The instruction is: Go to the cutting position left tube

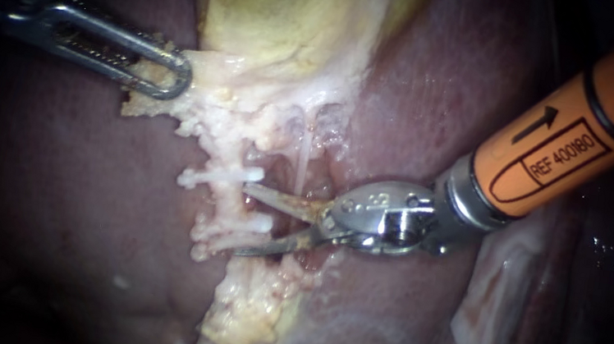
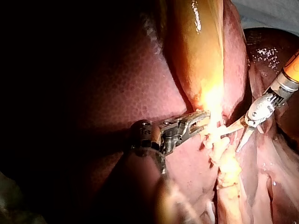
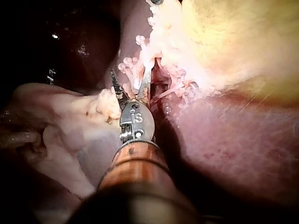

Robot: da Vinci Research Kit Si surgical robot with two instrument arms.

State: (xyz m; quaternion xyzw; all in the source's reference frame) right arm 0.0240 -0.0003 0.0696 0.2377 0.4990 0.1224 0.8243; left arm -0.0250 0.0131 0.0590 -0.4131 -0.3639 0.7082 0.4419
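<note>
My right instrument (image 1: 243,218) comes in on an orange shaft from the upper right, and its two thin blades stand open. They reach toward a pale tube (image 1: 223,201) that runs down from the gallbladder (image 1: 293,3). The tube carries white clips (image 1: 219,176) above the blades and further clips (image 1: 230,236) between them. The blade tips lie at the tube's right side. My left instrument (image 1: 165,75) is shut on pale tissue at the gallbladder's neck. The right wrist view shows the open blades (image 3: 131,77) just short of the clips (image 3: 135,60).
Dark red liver (image 1: 436,94) lies on both sides of the gallbladder. A thin white strand (image 1: 303,155) hangs just right of the clipped tube. Lumpy yellow fat (image 1: 250,312) continues below the blades. Folded pale tissue (image 1: 504,288) lies under the orange shaft.
</note>
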